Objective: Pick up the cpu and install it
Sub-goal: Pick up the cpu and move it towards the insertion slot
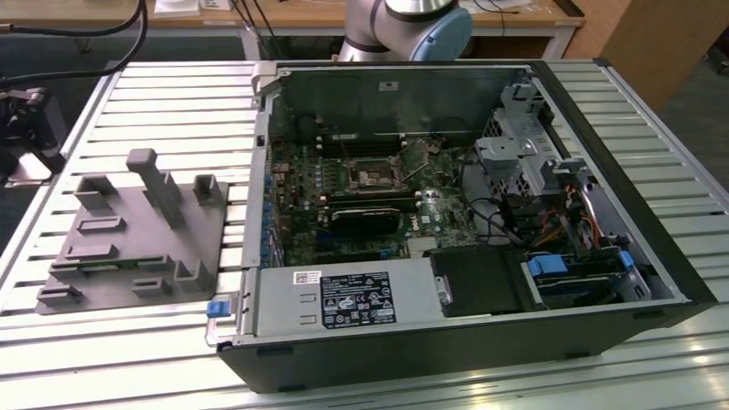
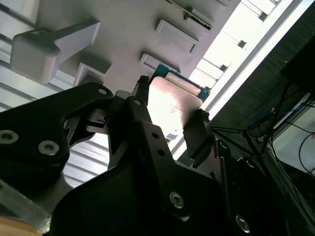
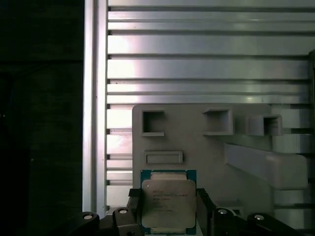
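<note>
Two dark fingers (image 3: pixel 133 200) of the gripper (image 3: pixel 168 209) clamp the cpu (image 3: pixel 168 201) by opposite edges, wrist pointing down over the grey moulded plastic tray (image 3: pixel 197 147); cpu flat, square, silver lid, teal rim, sits between the fingertips

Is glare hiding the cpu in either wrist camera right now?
Second wrist view: glare whitens the top of the cpu, and the slatted table is blown out. First wrist view: the cpu is evenly lit, edges clear, held in the gripper.
</note>
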Motion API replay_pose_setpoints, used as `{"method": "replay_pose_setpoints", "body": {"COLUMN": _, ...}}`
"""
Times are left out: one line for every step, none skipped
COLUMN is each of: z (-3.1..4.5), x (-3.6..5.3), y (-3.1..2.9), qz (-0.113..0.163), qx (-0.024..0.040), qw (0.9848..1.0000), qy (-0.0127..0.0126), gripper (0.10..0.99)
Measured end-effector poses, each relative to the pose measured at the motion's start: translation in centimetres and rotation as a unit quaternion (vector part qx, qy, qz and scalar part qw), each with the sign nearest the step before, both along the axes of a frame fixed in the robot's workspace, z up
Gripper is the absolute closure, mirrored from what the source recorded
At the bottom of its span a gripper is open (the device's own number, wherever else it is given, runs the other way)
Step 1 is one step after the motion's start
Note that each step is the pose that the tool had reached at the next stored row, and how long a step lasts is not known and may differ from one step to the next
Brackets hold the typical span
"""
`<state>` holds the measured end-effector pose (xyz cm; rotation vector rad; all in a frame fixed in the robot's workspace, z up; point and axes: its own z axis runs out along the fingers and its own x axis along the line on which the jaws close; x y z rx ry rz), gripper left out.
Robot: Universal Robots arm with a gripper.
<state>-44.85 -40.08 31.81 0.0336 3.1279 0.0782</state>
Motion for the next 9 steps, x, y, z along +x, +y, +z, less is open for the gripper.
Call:
{"method": "replay_pose_setpoints", "body": {"z": 0.08, "x": 0.00, "y": 0.01, "qz": 0.000, "qx": 0.0000, "qw": 1.0000, "qy": 0.0000, "gripper": 0.553}}
{"method": "replay_pose_setpoints", "body": {"z": 0.16, "x": 0.00, "y": 0.02, "qz": 0.000, "qx": 0.0000, "qw": 1.0000, "qy": 0.0000, "gripper": 0.553}}
{"method": "replay_pose_setpoints", "body": {"z": 0.25, "x": 0.00, "y": 0.03, "qz": 0.000, "qx": 0.0000, "qw": 1.0000, "qy": 0.0000, "gripper": 0.553}}
{"method": "replay_pose_setpoints", "body": {"z": 0.33, "x": 0.00, "y": 0.03, "qz": 0.000, "qx": 0.0000, "qw": 1.0000, "qy": 0.0000, "gripper": 0.553}}
{"method": "replay_pose_setpoints", "body": {"z": 0.42, "x": 0.00, "y": 0.04, "qz": 0.000, "qx": 0.0000, "qw": 1.0000, "qy": 0.0000, "gripper": 0.553}}
{"method": "replay_pose_setpoints", "body": {"z": 0.51, "x": 0.00, "y": 0.05, "qz": 0.000, "qx": 0.0000, "qw": 1.0000, "qy": 0.0000, "gripper": 0.553}}
{"method": "replay_pose_setpoints", "body": {"z": 0.59, "x": 0.00, "y": 0.06, "qz": 0.000, "qx": 0.0000, "qw": 1.0000, "qy": 0.0000, "gripper": 0.553}}
{"method": "replay_pose_setpoints", "body": {"z": 0.68, "x": 0.00, "y": 0.06, "qz": 0.000, "qx": 0.0000, "qw": 1.0000, "qy": 0.0000, "gripper": 0.553}}
{"method": "replay_pose_setpoints", "body": {"z": 0.76, "x": 0.00, "y": 0.07, "qz": 0.000, "qx": 0.0000, "qw": 1.0000, "qy": 0.0000, "gripper": 0.553}}
